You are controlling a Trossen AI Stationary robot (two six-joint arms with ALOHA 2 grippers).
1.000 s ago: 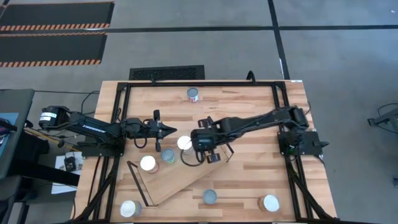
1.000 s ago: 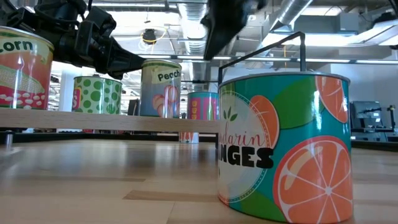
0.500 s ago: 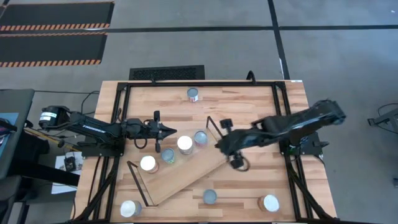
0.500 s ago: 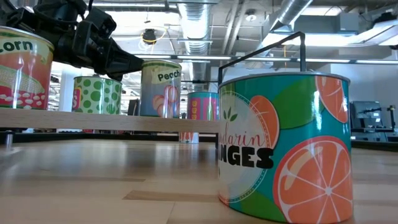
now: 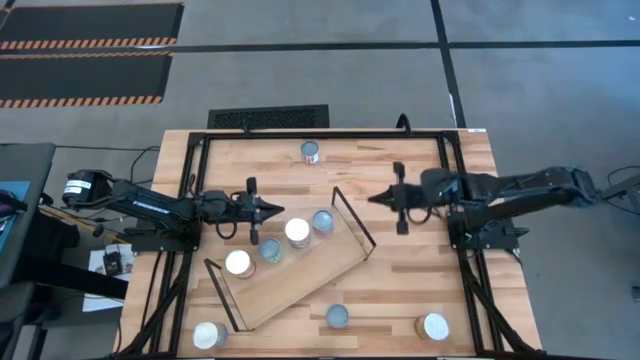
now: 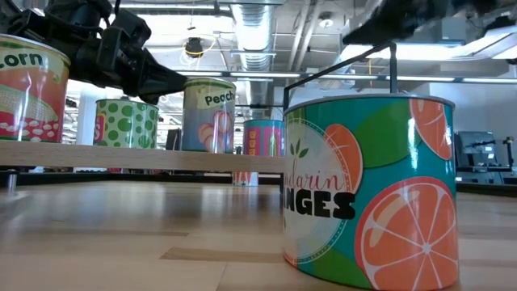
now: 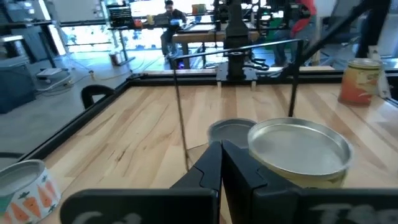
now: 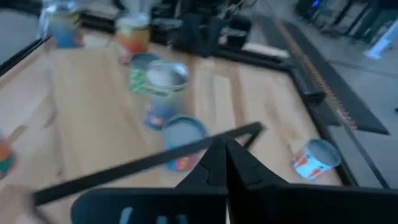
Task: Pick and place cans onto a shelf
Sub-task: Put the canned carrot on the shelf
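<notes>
The light-wood shelf (image 5: 300,270) lies slantwise on the table, with a black wire frame at each short end. Several cans stand on it in a row: a white-topped can (image 5: 238,262), a blue-grey can (image 5: 270,248), a white-topped can (image 5: 297,231) and a blue-grey can (image 5: 322,221). My left gripper (image 5: 278,208) is shut and empty, above the table just beyond the row's far side; its wrist view (image 7: 221,163) shows a silver-topped can (image 7: 305,146) close by. My right gripper (image 5: 375,198) is shut and empty, to the right of the shelf's far wire frame (image 5: 352,212).
Loose cans stand on the table: one at the far edge (image 5: 311,151), one at the near left corner (image 5: 209,334), one near the front middle (image 5: 338,316) and one at the near right (image 5: 435,326). The orange-label can (image 6: 367,186) fills the low view.
My right gripper has drawn back from over the shelf toward the table's right edge and a little toward the far edge. The blue-grey can it stood over now shows standing at the row's right end.
</notes>
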